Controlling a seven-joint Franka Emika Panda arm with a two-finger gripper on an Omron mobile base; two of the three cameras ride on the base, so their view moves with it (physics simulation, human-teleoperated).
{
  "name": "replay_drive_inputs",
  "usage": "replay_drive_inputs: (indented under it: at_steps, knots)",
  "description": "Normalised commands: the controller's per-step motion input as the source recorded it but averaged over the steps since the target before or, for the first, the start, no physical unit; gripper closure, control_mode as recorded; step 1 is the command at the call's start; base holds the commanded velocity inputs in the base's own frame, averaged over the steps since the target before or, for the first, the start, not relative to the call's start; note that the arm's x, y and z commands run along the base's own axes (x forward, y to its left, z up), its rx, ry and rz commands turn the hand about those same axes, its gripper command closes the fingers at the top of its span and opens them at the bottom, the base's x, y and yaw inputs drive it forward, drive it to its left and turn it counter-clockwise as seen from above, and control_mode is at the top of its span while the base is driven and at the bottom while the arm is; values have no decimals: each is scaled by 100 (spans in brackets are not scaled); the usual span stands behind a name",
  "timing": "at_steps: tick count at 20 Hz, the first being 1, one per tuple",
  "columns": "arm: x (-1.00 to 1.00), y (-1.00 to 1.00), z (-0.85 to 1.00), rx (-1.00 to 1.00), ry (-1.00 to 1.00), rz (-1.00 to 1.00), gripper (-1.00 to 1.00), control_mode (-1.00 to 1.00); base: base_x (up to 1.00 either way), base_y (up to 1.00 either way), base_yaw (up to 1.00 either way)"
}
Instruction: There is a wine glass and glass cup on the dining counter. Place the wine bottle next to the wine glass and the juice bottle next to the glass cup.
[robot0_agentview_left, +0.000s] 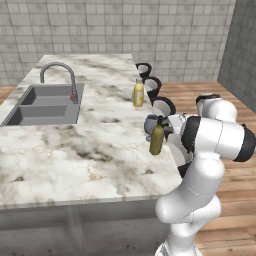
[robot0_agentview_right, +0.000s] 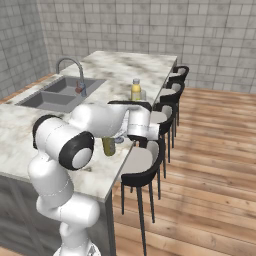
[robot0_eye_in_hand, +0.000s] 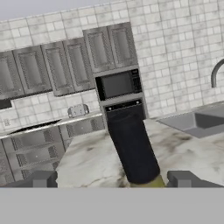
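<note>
The olive-green wine bottle (robot0_agentview_left: 156, 140) stands upright near the right edge of the dining counter (robot0_agentview_left: 75, 150). The grey stemmed wine glass (robot0_agentview_left: 150, 124) is just behind it. My gripper (robot0_agentview_left: 163, 124) reaches in from the right at the height of the bottle's neck. In the hand view the dark neck of the wine bottle (robot0_eye_in_hand: 131, 148) rises between my gripper's (robot0_eye_in_hand: 113, 179) widely spread fingertips (robot0_eye_in_hand: 41, 178), which stand clear of it. The yellow juice bottle (robot0_agentview_left: 138, 93) stands farther back along the same edge. A faint grey shape at its side may be the glass cup (robot0_agentview_right: 143, 95).
A steel sink (robot0_agentview_left: 45, 105) with a curved faucet (robot0_agentview_left: 60, 70) takes up the counter's left part. Black stools (robot0_agentview_right: 145, 170) line the counter's right edge above a wooden floor. Grey cabinets (robot0_eye_in_hand: 65, 65) and a microwave (robot0_eye_in_hand: 118, 84) stand beyond the counter.
</note>
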Motion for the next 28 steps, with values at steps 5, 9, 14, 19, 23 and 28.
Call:
replay_drive_inputs:
  at_steps: [5,9,14,19,23,28]
  knots:
    - [-4,-3,5,0,6,-1,-100,-100,0,0,0]
    - [4,-7,0,0,3,0,-100,-100,0,0,0]
    - [-11,-17,5,0,0,-1,-100,-100,0,0,0]
    - [-41,-12,18,0,1,-7,-100,-100,0,0,0]
    - [-47,-2,26,0,2,-9,-100,-100,0,0,0]
    - [-48,0,30,0,3,-9,-100,-100,0,0,0]
